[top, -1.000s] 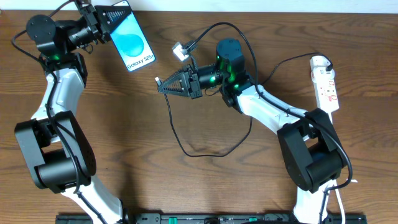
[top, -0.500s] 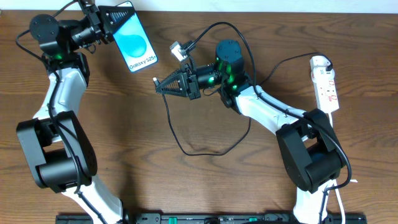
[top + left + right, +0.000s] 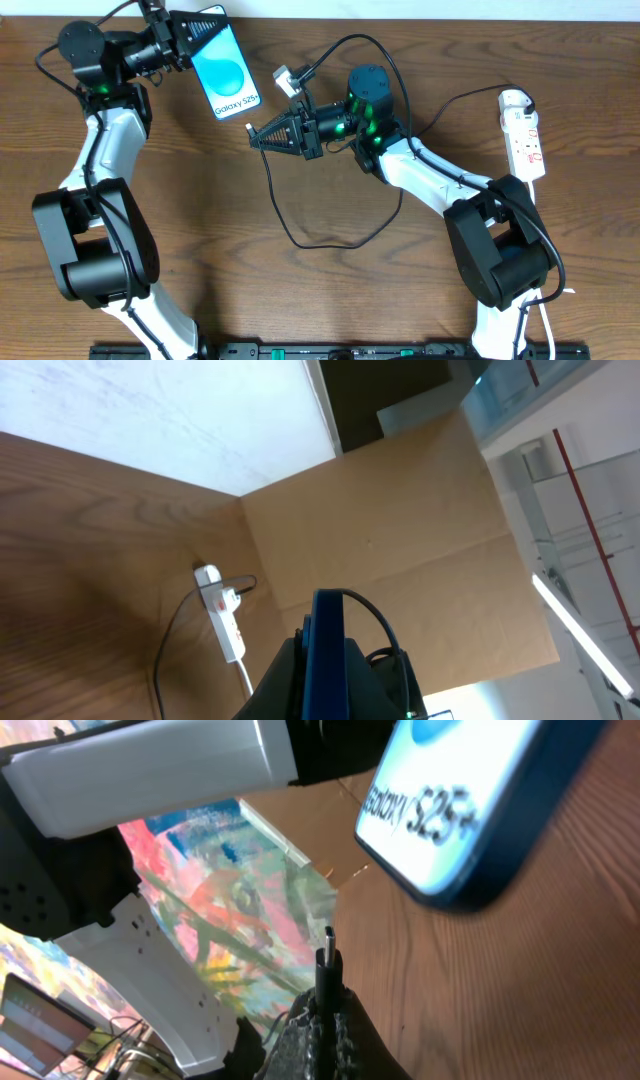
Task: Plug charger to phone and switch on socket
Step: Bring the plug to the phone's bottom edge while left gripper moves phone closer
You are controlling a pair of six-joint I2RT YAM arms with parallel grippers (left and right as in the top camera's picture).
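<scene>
The left arm (image 3: 97,160) and the right arm (image 3: 430,178) have white shells between bulky black rounded joints; small green lights (image 3: 352,122) glow near the wrists; the right gripper (image 3: 252,133) is black, with triangular ribbed fingers.

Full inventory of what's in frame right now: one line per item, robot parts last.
phone: 1, dark frame and blue screen, upper left of centre, held off the table
charger: 1, thin black cable, loops across the table centre; its connector tip points at the phone's lower edge and is not inserted
small pale block: 1, white-grey, on the black cable above the right arm; can't tell what it is
socket: 1, white strip with red marks, right edge of the table
table: 1, brown wood, under everything
left claw: 1, black, shut on the phone
right claw: 1, black, shut on the charger's connector end
</scene>
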